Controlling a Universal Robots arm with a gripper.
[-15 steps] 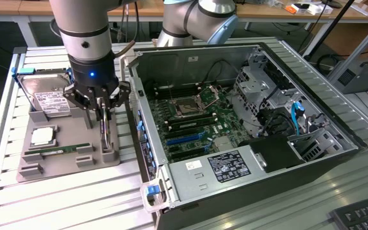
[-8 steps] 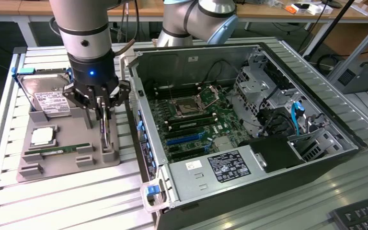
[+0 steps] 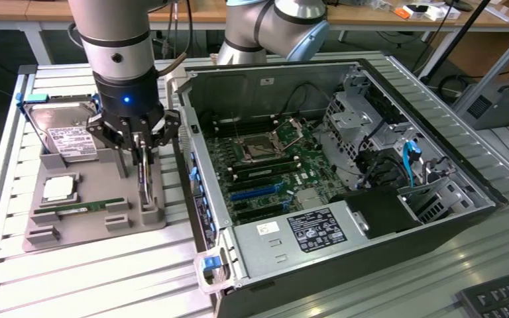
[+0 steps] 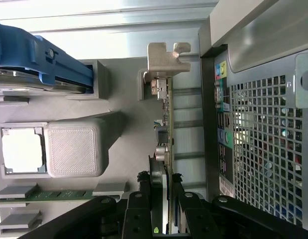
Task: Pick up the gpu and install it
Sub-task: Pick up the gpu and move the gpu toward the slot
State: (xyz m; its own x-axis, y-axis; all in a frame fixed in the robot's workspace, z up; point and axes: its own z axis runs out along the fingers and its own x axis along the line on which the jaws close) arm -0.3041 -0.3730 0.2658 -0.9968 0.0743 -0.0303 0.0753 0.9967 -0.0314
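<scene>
1. Case (image 3: 264, 83) stands open, its wall just beside the tray (image 3: 69, 228); I judge it the main obstruction.
2. Hard drive (image 3: 64, 136) sits at the tray's far end.
3. Gripper (image 4: 162, 179) grips the gpu (image 4: 166, 114) by its upper edge.
4. The gpu stands on edge in the tray slot nearest the case; I judge it light, stiff and fragile.
5. Memory stick (image 3: 77, 207) lies well apart.

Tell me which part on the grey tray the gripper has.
The graphics card, the thin board standing on edge, clamped in the gripper. The hard drive, processor and memory stick sit apart from it.
</scene>
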